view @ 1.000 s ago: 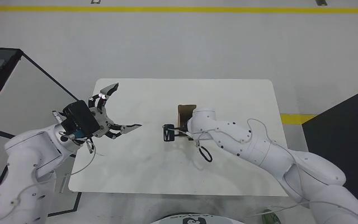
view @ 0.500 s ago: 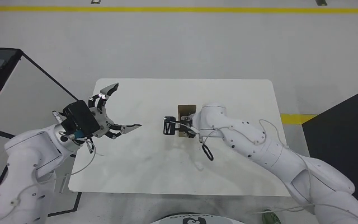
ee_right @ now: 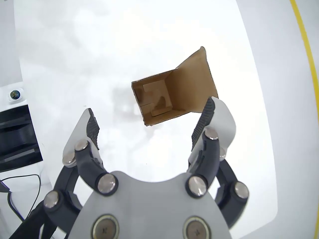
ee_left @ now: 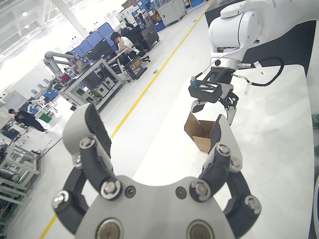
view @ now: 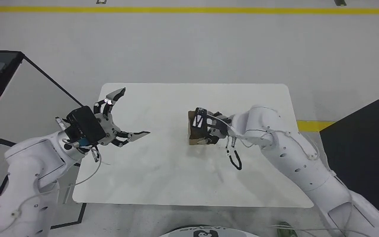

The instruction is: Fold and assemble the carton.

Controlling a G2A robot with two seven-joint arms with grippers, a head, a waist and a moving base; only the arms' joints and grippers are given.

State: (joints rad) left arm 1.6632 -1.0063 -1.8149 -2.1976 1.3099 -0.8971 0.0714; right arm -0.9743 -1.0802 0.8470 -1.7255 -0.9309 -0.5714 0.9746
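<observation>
Item 1, carton: we record a small brown box standing open-topped on the white table, just right of centre in the top view, one flap raised, bottom flaps folded in

Item 2, right gripper: we find it directly above the carton's open mouth, fingers spread wide, holding nothing; one fingertip sits close by the raised flap, and we cannot tell whether it touches

Item 3, left gripper: we log it at the table's left edge in the top view, well apart from the carton, fingers wide, holding nothing
</observation>
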